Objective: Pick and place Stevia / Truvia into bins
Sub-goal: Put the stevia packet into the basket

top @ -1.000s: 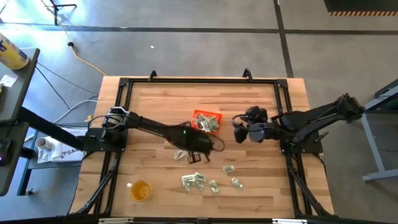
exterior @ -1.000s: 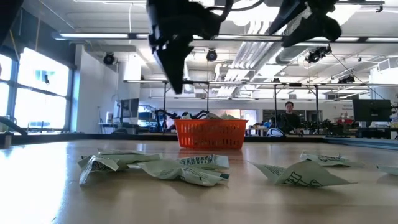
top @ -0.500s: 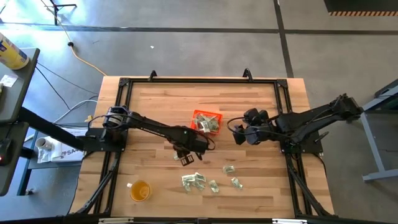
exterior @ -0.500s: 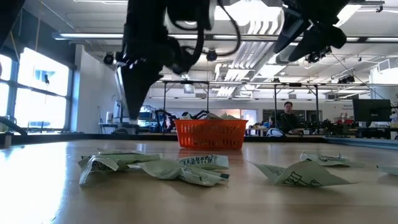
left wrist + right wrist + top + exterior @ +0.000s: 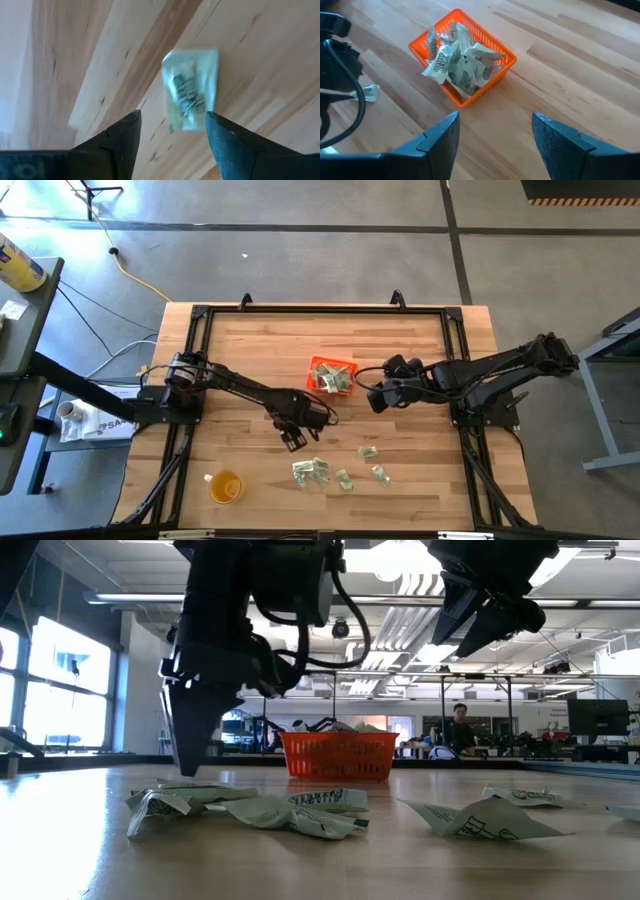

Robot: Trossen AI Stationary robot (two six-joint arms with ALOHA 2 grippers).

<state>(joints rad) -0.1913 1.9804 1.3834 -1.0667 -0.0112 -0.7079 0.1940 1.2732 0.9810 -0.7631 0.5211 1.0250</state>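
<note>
Left hand (image 5: 293,441) hangs low over the wooden surface (image 5: 250,350), fingers spread apart, nothing between them. Its wrist view looks past the two dark fingers (image 5: 120,145) straight onto one sachet (image 5: 191,89) lying flat on the boards, framed in the gap but not touched. From table height that hand's fingers point down just above the near cluster of sachets (image 5: 250,808).

Over to the right hand (image 5: 377,399), at about 3 o'clock from the orange bin (image 5: 331,375) and just beside it: fingers open, empty, held up off the surface. Its wrist view looks down on the bin, with several crumpled green-and-white packets (image 5: 460,65) heaped inside and one more lying loose on the wood outside it.

The bin sits near the middle of the surface. Loose Stevia sachets (image 5: 312,471) are scattered at its 6 o'clock, well apart from it, with a few more (image 5: 368,452) toward 5 o'clock. A round yellow-orange cup (image 5: 225,486) stands off at 7 o'clock, near the front edge. A person (image 5: 461,728) shows far back in the room.
</note>
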